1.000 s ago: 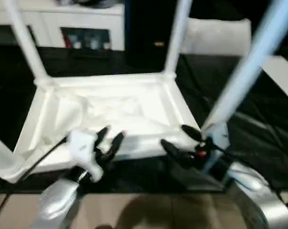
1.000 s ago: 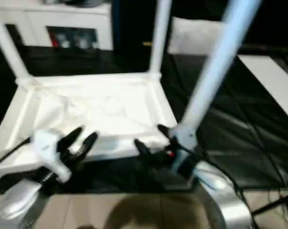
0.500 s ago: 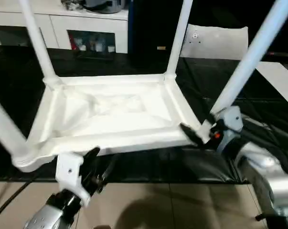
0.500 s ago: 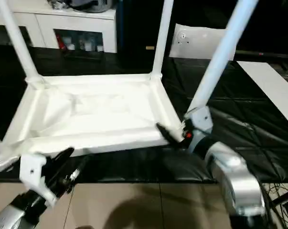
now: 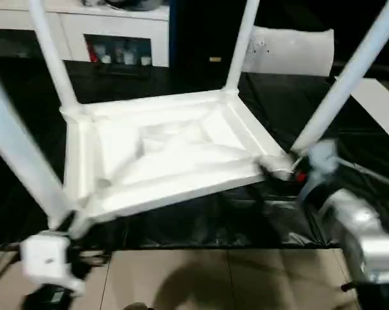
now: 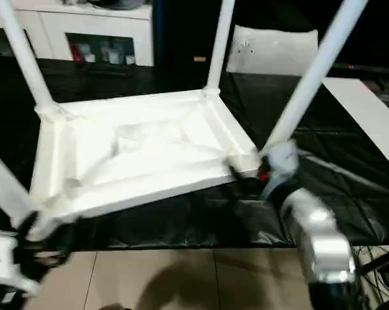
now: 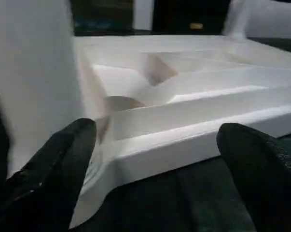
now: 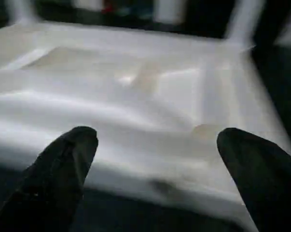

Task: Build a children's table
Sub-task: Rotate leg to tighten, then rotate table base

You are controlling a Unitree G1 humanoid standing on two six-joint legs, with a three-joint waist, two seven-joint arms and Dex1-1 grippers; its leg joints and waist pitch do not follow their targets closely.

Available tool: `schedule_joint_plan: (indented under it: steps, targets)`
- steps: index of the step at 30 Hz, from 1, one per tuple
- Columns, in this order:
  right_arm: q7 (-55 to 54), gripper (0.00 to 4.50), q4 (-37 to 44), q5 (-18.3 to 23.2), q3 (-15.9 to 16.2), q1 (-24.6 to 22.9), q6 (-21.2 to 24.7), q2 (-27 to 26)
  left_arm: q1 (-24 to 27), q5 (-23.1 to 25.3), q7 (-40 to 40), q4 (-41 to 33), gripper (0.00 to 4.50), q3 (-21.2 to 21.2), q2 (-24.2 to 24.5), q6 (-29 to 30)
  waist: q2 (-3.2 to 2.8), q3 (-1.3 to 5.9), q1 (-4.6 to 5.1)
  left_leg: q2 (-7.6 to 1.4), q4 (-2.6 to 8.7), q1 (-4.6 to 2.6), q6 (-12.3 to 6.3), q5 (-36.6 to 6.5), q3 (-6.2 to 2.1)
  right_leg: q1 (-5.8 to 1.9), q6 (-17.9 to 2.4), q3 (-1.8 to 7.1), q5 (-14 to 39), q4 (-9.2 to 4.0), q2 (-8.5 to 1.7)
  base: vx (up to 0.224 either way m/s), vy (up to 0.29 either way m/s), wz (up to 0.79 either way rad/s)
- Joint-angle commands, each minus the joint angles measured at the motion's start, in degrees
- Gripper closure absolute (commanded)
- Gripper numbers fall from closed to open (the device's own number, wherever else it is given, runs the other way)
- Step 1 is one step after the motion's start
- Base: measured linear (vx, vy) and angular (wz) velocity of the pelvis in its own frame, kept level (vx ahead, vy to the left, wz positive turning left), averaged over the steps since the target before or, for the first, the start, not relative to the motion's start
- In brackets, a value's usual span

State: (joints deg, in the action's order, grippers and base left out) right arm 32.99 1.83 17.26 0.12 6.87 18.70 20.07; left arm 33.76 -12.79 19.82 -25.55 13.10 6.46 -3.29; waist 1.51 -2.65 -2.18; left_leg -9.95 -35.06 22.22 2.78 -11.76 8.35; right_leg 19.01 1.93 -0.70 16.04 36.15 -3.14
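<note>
Tabletop (image 5: 168,155) upside down on black-covered table (image 5: 349,168), four legs (image 5: 52,58) up, near edge over the black cover, left gripper (image 7: 155,164) spread at its near-left corner, right gripper (image 8: 155,164) spread at near-right corner, white cabinet (image 5: 110,32) behind

The tabletop (image 5: 168,152) lies upside down on the work table (image 5: 200,223) before me, its four legs (image 5: 242,45) rising from the corners. My left gripper (image 7: 155,159) faces its near left corner, my right gripper (image 8: 152,159) the near right corner. A cabinet (image 5: 117,39) stands behind.
</note>
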Motion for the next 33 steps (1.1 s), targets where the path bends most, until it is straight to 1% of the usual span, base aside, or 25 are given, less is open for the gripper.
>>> schedule_joint_plan:
  steps: [1,5,7,10,11,12,13,14,15,16,17,18,19,20,21,22,23,24,25,26,27,29,31,32,33]
  targets:
    - [3.4,0.00,3.2,1.9,0.7,-1.1,1.9,1.5,1.0,-2.2,0.7,1.5,0.02,2.1,-0.1,-3.2,-0.68,1.99,-0.39,-3.07,4.56,-1.23,-3.22,-6.2,-1.15,-0.72,-8.5,1.36,-15.6,-3.62,-3.36,0.000,0.000,0.00]
    - [4.2,0.00,4.0,1.7,0.8,-2.1,2.1,1.7,0.5,-4.7,1.5,3.8,0.02,3.8,-0.5,-5.1,-0.57,1.40,-0.49,-3.30,5.32,-1.40,-1.51,-12.2,-1.07,-0.39,-8.8,1.58,-6.5,-4.29,-3.70,0.000,0.000,0.00]
    - [4.2,0.00,4.1,1.7,0.8,-2.3,2.1,1.6,-0.1,-5.1,1.3,4.6,0.02,4.4,-0.3,-5.3,-0.59,1.26,-0.64,-3.31,5.59,-1.61,0.00,-15.1,-0.98,-0.12,-8.7,1.79,-0.5,-4.71,-3.80,0.000,0.000,0.00]
    - [3.9,0.00,5.4,2.4,1.6,-2.9,3.1,1.4,-5.6,-6.3,-1.1,9.1,0.02,9.0,1.5,-5.8,-0.56,1.01,-0.98,-3.10,5.76,-2.04,1.44,-18.2,-0.91,0.42,-8.0,2.06,5.5,-5.23,-3.89,0.000,0.000,0.00]
    - [3.4,0.00,6.2,2.6,2.3,-3.5,4.8,1.0,-10.5,-7.3,-0.7,13.6,0.02,11.3,4.7,-5.4,0.08,0.85,-0.99,-3.09,5.88,-1.85,1.47,-18.1,-0.87,0.34,-7.6,2.03,6.4,-5.44,-3.87,0.000,0.000,0.00]
    - [2.8,0.00,6.7,2.5,2.8,-3.9,6.3,0.6,-14.5,-7.9,0.1,18.1,0.02,12.7,7.6,-5.6,-0.10,0.87,-1.37,-2.60,5.88,-2.58,2.05,-19.3,-0.75,0.97,-6.6,2.24,10.2,-5.62,-3.75,0.000,0.000,0.00]
    - [2.8,0.00,6.7,2.5,2.8,-3.9,6.3,0.6,-14.6,-7.9,0.1,18.2,0.02,12.7,7.7,-5.6,-0.23,0.77,-1.47,-2.57,6.12,-2.34,2.15,-18.8,-0.87,0.79,-6.3,2.23,10.6,-5.62,-3.77,0.000,0.000,0.00]
    - [2.1,0.00,6.8,1.9,3.2,-4.0,7.3,0.4,-17.3,-8.2,0.3,21.4,0.02,13.5,9.4,-5.7,-0.30,0.98,-1.55,-2.69,6.17,-2.34,2.41,-18.2,-0.92,0.68,-6.2,2.21,9.9,-5.51,-3.84,0.000,0.000,0.00]
    - [1.0,0.00,6.5,1.1,3.9,-4.2,9.3,0.2,-21.5,-9.0,1.3,26.6,0.02,14.5,12.2,-6.1,-0.32,0.97,-1.52,-2.79,6.36,-2.24,2.85,-16.7,-1.03,0.65,-6.4,2.06,6.4,-5.23,-3.75,0.000,0.000,0.00]
    - [1.0,0.00,6.5,1.1,3.9,-4.2,9.3,0.2,-21.5,-9.0,1.3,26.6,0.02,14.5,12.2,-6.1,-0.41,1.28,-1.64,-2.62,6.14,-2.48,2.92,-15.9,-0.92,0.71,-6.5,2.04,5.1,-5.04,-3.62,0.000,0.000,0.00]
    - [0.6,0.00,6.2,0.5,4.4,-4.3,10.0,0.2,-23.7,-9.6,2.9,29.2,0.02,14.5,13.7,-6.2,-0.29,1.33,-1.51,-2.79,6.16,-2.39,2.83,-15.5,-0.99,0.62,-6.9,2.03,3.4,-4.79,-3.67,0.000,0.000,0.00]
    - [0.3,0.00,6.1,0.2,4.6,-4.4,10.4,0.2,-25.1,-10.0,4.1,30.9,0.02,14.5,14.6,-6.3,-0.49,1.41,-1.57,-2.77,6.27,-2.28,3.08,-15.0,-1.03,0.48,-7.3,1.90,1.8,-4.59,-3.71,0.000,0.000,0.00]
    - [-0.4,0.00,6.0,-0.1,4.8,-4.5,11.3,0.0,-21.5,-8.5,3.9,23.9,0.02,11.1,11.2,-6.3,-0.61,1.46,-1.44,-2.86,6.24,-2.33,3.34,-15.0,-1.05,0.52,-7.9,1.84,-0.2,-4.29,-3.70,0.000,0.000,0.00]
    - [-0.4,0.00,6.0,-0.1,4.8,-4.5,11.3,0.0,-21.5,-8.5,3.9,23.9,0.02,11.1,11.2,-6.3,-0.45,1.54,-1.23,-3.38,6.36,-2.03,3.37,-14.4,-1.19,0.06,-8.7,1.81,-2.4,-4.04,-4.04,0.000,0.000,0.00]
    - [-2.2,0.00,5.4,-1.1,5.1,-4.4,12.4,-0.2,-17.3,-7.3,4.0,12.6,0.02,5.2,7.1,-4.7,-0.33,1.54,-0.94,-3.65,6.38,-1.65,3.15,-12.7,-1.19,-0.39,-9.5,1.55,-6.4,-3.85,-3.98,0.000,0.000,0.00]
    - [-2.9,0.00,5.1,-1.4,5.2,-4.3,12.8,-0.4,-17.0,-7.7,4.5,10.6,0.02,3.6,7.0,-4.1,-0.37,1.69,-0.91,-3.84,6.06,-1.72,2.45,-10.2,-1.10,-0.52,-10.3,1.43,-10.7,-3.71,-4.17,0.000,0.000,0.00]
    - [-3.3,0.00,4.9,-1.6,5.2,-4.2,12.9,-0.5,-17.1,-8.1,5.0,9.9,0.02,2.8,7.2,-3.7,-0.45,1.90,-1.07,-3.69,5.70,-1.89,2.09,-8.8,-0.88,-0.38,-10.4,1.45,-12.4,-3.63,-4.06,0.000,0.000,0.00]
    - [-4.9,0.00,4.3,-2.3,4.9,-3.8,12.9,-0.9,-18.1,-9.9,7.1,9.4,0.02,0.9,9.1,-2.3,-0.80,2.19,-1.37,-3.21,5.17,-2.04,1.45,-6.3,-0.51,-0.09,-10.1,1.48,-15.0,-3.55,-3.68,0.000,0.000,0.00]
    - [-5.0,0.00,4.3,-2.4,4.9,-3.8,13.0,-0.9,-18.2,-10.0,7.3,9.4,0.02,0.8,9.3,-2.2,-0.45,1.85,-1.50,-2.80,5.27,-1.82,1.19,-6.8,-0.21,0.07,-9.6,1.56,-13.8,-3.73,-3.52,0.000,0.000,0.00]
    - [-5.5,0.00,4.2,-2.5,4.7,-3.7,13.1,-1.1,-18.4,-10.6,8.3,9.5,0.02,0.0,10.1,-1.7,-0.52,1.67,-1.66,-2.80,5.48,-1.72,1.46,-8.1,-0.29,-0.05,-9.2,1.58,-11.8,-3.85,-3.63,0.000,0.000,0.00]
    - [-6.0,0.00,4.3,-2.7,4.5,-3.6,13.3,-1.2,-18.9,-11.3,9.3,10.0,0.02,-0.7,11.2,-1.3,-0.26,1.14,-1.74,-2.85,6.05,-1.87,2.49,-13.4,-0.31,0.16,-8.3,1.72,-3.1,-4.43,-3.75,0.000,0.000,0.00]
    - [-6.3,0.00,4.2,-2.9,4.3,-3.3,13.2,-1.5,-20.2,-11.0,9.5,10.8,0.02,-0.9,11.7,0.2,0.10,1.05,-1.56,-2.94,6.12,-1.82,2.79,-14.9,-0.28,0.16,-8.2,1.88,0.7,-4.60,-3.87,0.000,0.000,0.00]
    - [-6.7,0.00,4.1,-3.0,4.3,-2.9,13.3,-1.9,-22.0,-10.0,8.8,11.3,0.02,-0.7,11.6,1.9,-0.28,1.08,-1.49,-2.98,6.03,-1.82,2.80,-14.1,-0.26,0.39,-8.3,2.06,2.5,-4.66,-3.95,0.000,0.000,0.00]
    - [-6.9,0.00,4.2,-3.0,4.4,-2.6,13.5,-2.2,-22.8,-9.5,7.7,10.8,0.02,-0.5,11.4,3.0,-1.02,1.31,-1.45,-2.99,5.90,-1.64,2.91,-12.1,-0.37,0.32,-8.6,2.05,0.2,-4.35,-3.89,0.000,0.000,0.00]
    - [-6.7,0.00,4.4,-2.9,4.5,-2.5,13.4,-2.3,-22.8,-9.9,7.2,10.1,0.02,-0.4,11.3,3.5,-0.91,1.37,-1.35,-2.98,5.84,-1.60,3.01,-11.2,-0.35,0.33,-8.8,1.92,-2.1,-4.14,-3.67,0.000,0.000,0.00]
